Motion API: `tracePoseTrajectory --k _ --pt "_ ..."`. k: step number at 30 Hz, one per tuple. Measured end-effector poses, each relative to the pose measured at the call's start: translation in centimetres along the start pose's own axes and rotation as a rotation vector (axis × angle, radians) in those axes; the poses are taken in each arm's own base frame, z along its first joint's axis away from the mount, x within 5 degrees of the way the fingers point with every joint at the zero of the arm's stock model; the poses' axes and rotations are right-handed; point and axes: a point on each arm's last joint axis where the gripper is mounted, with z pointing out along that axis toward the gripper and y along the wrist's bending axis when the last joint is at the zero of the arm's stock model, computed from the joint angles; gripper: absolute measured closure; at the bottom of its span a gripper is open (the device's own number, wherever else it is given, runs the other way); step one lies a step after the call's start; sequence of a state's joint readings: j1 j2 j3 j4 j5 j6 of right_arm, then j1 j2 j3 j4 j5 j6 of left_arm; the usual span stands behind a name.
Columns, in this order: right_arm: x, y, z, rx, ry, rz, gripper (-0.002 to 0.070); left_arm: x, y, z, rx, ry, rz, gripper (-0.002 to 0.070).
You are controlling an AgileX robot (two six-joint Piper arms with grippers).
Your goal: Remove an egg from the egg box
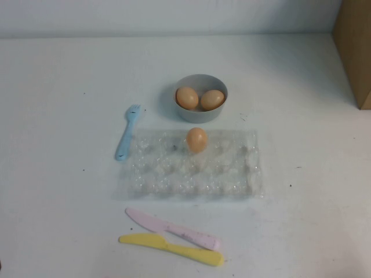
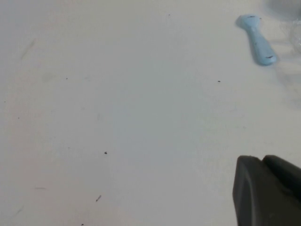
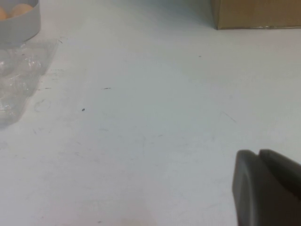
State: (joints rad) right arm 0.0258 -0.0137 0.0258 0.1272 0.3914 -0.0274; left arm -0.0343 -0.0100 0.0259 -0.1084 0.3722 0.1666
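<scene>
One light orange-brown egg [image 1: 196,139] sits in a back-row cup of the clear plastic egg box [image 1: 191,174] at the table's middle. Two more eggs [image 1: 187,97] [image 1: 212,99] lie in the grey bowl [image 1: 200,114] just behind the box. Only the tip of my left gripper shows in the high view, at the bottom-left corner. In the left wrist view my left gripper [image 2: 261,160] is shut and empty over bare table, well short of the box. In the right wrist view my right gripper [image 3: 258,153] is shut and empty over bare table, with a corner of the egg box [image 3: 19,80] and the bowl [image 3: 19,26] far off.
A blue fork [image 1: 127,133] lies against the box's left end and also shows in the left wrist view [image 2: 256,40]. A pink knife [image 1: 174,229] and a yellow knife [image 1: 171,248] lie in front of the box. A cardboard box [image 1: 353,46] stands at the back right.
</scene>
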Motion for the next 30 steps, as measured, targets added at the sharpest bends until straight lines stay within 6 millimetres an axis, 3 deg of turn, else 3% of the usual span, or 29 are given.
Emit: tracePoseTrajectory --k 8,17,23,30 --pt "0.0 0.5 0.0 -0.050 -0.001 0.122 0.0694 0.0 0.0 0.0 0.000 0.000 0.000 0.0680" --pt "-1.7 2.4 -0.5 -0.337 -0.063 0.871 0.0694 0.0 0.0 0.0 0.000 0.000 0.000 0.0680" --pt "-2.0 2.4 -0.6 -0.340 -0.114 0.709 0.0694 0.0 0.0 0.0 0.000 0.000 0.000 0.0679" --pt "-2.2 2.4 -0.6 -0.340 -0.142 0.692 0.0694 0.0 0.0 0.0 0.000 0.000 0.000 0.0680"
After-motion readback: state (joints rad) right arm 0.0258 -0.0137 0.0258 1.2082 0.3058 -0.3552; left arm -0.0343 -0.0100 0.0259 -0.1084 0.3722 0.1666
